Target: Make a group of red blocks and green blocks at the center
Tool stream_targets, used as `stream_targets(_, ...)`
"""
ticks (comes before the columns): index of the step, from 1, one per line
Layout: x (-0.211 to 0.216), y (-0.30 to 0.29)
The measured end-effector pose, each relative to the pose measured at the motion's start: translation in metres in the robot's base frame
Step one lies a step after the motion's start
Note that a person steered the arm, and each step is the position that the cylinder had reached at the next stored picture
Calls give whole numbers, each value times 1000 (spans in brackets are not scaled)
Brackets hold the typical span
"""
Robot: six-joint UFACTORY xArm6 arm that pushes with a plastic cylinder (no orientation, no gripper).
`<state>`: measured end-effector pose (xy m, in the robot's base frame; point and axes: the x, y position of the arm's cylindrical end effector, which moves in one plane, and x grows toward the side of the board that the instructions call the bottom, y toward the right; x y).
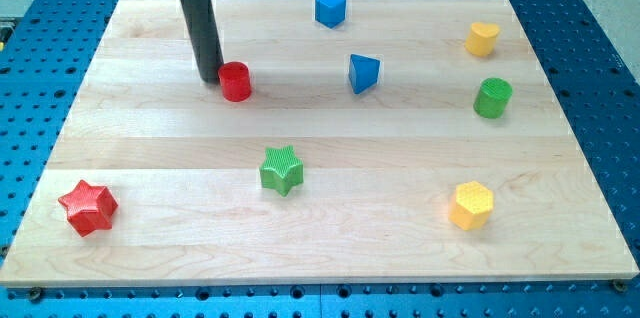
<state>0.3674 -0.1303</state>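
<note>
A red cylinder block (236, 81) stands in the board's upper left part. My tip (210, 79) is right against its left side. A green star block (282, 170) lies below the middle of the board. A red star block (88, 207) lies near the bottom left corner. A green cylinder block (492, 97) stands near the right edge.
A blue cube (330, 8) sits at the top edge and a blue triangular block (363, 73) right of the red cylinder. A yellow block (482, 39) is at top right, a yellow hexagonal block (471, 205) at bottom right. The wooden board (330, 248) lies on a blue perforated table.
</note>
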Motion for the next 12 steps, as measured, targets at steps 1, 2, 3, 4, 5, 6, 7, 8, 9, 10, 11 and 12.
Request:
stream_targets(1, 4, 67)
stream_targets(2, -27, 56)
stream_targets(3, -56, 108)
stream_targets(4, -86, 159)
stream_targets(5, -56, 293)
stream_targets(6, -20, 366)
stream_targets(7, -10, 458)
stream_targets(8, 27, 437)
stream_targets(9, 37, 359)
stream_targets(10, 50, 284)
stream_targets(11, 65, 213)
stream_targets(12, 104, 193)
